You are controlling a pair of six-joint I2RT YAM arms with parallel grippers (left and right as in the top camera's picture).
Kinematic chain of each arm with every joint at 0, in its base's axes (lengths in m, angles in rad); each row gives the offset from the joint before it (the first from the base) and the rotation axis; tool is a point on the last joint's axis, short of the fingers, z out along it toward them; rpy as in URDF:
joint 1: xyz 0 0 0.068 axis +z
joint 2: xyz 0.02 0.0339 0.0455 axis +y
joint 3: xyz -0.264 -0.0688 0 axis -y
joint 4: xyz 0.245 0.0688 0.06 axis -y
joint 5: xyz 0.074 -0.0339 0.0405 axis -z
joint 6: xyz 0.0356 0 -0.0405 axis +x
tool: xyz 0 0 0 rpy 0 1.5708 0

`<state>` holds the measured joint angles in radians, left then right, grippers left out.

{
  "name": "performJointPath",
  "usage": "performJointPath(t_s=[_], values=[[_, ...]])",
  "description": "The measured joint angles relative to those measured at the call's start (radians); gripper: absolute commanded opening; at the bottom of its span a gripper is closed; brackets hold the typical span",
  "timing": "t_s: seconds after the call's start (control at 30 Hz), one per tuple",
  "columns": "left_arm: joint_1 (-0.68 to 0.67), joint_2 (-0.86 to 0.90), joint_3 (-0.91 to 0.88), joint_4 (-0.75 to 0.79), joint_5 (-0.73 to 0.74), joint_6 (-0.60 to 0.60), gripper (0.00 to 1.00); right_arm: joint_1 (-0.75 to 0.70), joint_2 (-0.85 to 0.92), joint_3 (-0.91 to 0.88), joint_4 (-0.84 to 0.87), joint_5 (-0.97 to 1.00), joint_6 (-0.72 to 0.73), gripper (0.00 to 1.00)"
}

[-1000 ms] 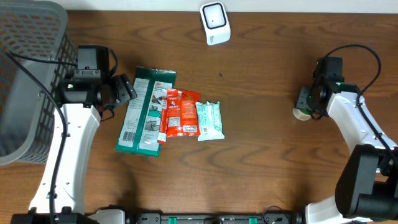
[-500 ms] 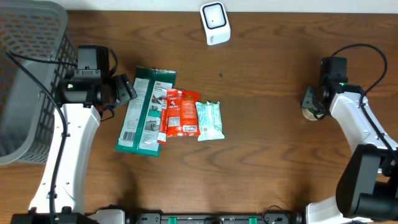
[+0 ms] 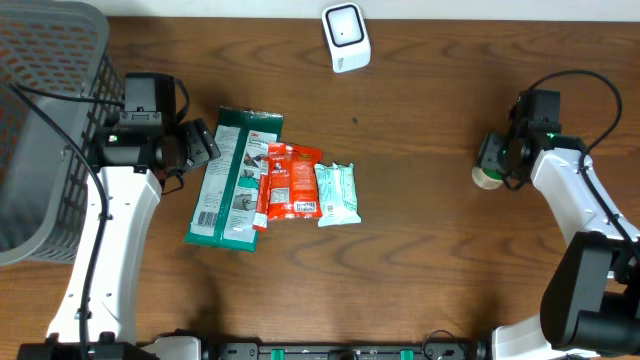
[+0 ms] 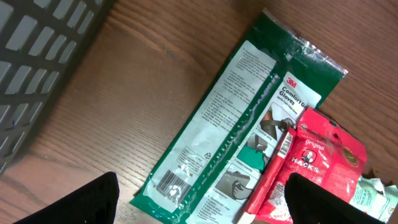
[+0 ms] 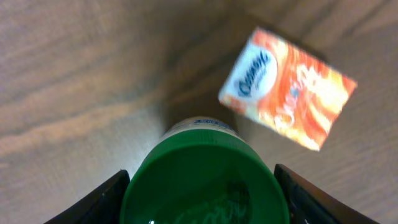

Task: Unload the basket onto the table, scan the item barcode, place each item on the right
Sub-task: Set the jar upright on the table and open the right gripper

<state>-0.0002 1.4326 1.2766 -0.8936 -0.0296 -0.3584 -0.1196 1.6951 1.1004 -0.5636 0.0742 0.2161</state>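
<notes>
Cap point(image 5: 202, 180), round glossy green plastic, between right fingers point(image 5: 93, 202).

Basket point(image 3: 40, 120) far left, scanner point(image 3: 346, 38) back centre, glove pack point(image 3: 232, 180), Hacks packet point(image 3: 290, 183), tissue pack point(image 3: 336, 193) side by side mid-left, bottle point(image 3: 487, 179) far right.

A container point(image 3: 487, 178) with a round green lid point(image 5: 202, 180) is seen at the table's 3 o'clock. It is apparently clamped in the right gripper point(image 5: 200, 186), with a pale round end shown from overhead. A white scanner point(image 3: 346, 38) is set at 12 o'clock, well apart.
</notes>
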Motion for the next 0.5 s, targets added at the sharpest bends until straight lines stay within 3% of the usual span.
performJointPath(t_s=[0.23,0.5], values=[[0.000,0.000,0.000,0.000,0.000,0.000,0.85,0.000,0.000,-0.047,0.158,-0.003,-0.001,0.66],[0.000,0.000,0.000,0.000,0.000,0.000,0.85,0.000,0.000,-0.069,0.221,0.071,-0.001,0.68]])
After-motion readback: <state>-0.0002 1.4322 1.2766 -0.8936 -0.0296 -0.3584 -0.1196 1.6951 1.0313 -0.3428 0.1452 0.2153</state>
